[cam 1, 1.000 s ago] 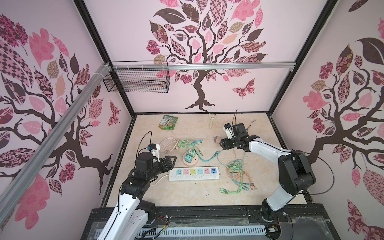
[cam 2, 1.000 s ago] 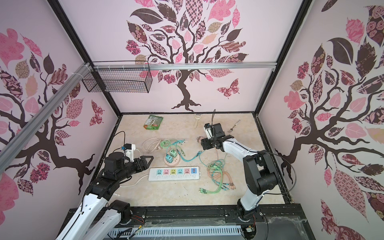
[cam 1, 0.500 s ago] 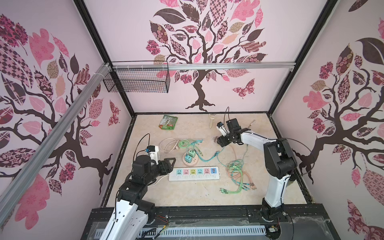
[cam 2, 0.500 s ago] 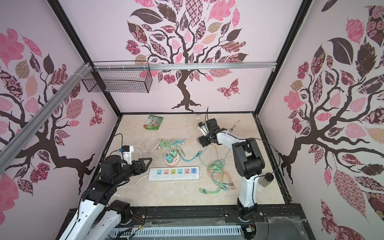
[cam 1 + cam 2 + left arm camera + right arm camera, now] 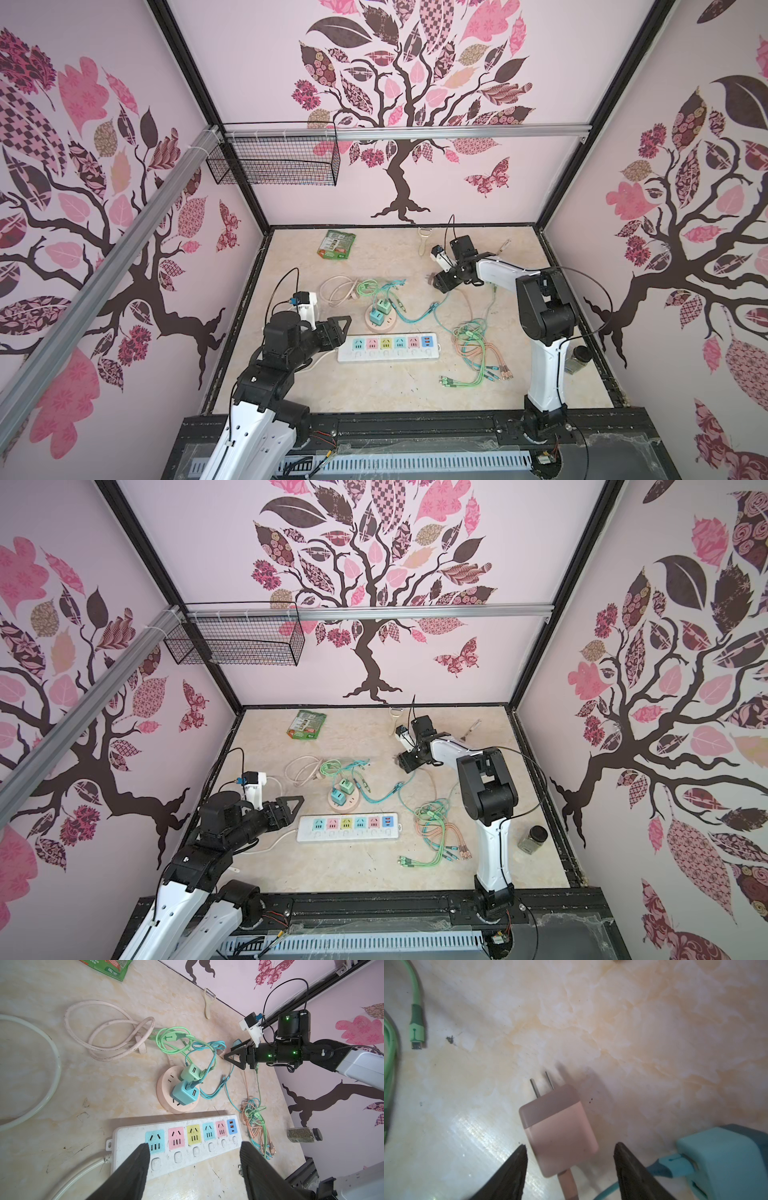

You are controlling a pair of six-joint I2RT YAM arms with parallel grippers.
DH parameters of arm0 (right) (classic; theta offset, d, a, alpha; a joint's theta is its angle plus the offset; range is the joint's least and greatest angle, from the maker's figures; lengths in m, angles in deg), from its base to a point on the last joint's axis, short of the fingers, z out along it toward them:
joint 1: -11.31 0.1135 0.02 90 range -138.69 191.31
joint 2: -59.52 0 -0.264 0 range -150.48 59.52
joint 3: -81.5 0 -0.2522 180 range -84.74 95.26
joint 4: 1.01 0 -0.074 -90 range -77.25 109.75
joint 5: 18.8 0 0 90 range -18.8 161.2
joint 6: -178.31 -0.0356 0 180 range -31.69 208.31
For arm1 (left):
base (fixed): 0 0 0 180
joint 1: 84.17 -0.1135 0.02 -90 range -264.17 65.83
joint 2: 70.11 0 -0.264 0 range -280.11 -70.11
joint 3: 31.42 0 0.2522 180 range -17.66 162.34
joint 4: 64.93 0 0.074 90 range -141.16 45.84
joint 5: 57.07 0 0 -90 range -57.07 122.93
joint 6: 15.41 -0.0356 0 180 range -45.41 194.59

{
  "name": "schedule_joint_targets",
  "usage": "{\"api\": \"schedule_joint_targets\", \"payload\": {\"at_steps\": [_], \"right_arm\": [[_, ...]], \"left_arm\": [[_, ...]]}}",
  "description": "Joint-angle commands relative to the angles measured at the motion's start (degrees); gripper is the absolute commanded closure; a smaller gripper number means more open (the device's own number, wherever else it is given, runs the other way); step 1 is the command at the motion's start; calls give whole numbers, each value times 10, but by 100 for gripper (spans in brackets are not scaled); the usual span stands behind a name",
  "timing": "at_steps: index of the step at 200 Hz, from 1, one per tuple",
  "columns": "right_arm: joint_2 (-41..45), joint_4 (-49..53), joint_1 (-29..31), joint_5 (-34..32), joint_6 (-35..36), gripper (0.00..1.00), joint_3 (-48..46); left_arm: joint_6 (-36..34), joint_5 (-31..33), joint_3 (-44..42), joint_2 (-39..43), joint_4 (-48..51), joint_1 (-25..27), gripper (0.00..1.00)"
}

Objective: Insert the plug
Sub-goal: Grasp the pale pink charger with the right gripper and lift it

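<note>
Right end effector (image 5: 570,1145) apart astride pink plug (image 5: 556,1124), teal charger (image 5: 724,1157) just beside; left end effector (image 5: 194,1144) apart over power strip (image 5: 131,1138).

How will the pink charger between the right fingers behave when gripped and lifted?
The pink charger looks rigid and smooth-sided, so probably light but may twist in the grip. Its attached pink cable likely drags and tugs. Lying flat, it shouldn't roll.

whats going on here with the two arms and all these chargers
The right tool sits low over a pink charger lying flat on the table, straddling it without gripping. The left tool hangs open above the left end of the white power strip, whose sockets are all free. A green charger and a blue charger are already plugged into the round socket.
</note>
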Motion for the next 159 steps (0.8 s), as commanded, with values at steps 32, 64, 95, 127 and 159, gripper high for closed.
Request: {"api": "schedule_joint_targets", "payload": {"at_steps": [32, 64, 95, 127, 159], "right_arm": [[-41, 24, -3, 12, 6, 36, 41], [-44, 22, -3, 16, 3, 40, 40], [-48, 21, -3, 19, -4, 44, 41], [-38, 12, -3, 25, -16, 55, 32], [-12, 6, -3, 25, -35, 64, 18]], "left_arm": [[-4, -2, 15, 9, -1, -3, 28], [-4, 0, 14, 12, -1, -3, 28], [-3, 1, 13, 13, -2, -3, 28], [0, 1, 9, 15, -6, -3, 28], [1, -5, 9, 14, -9, -3, 28]]}}
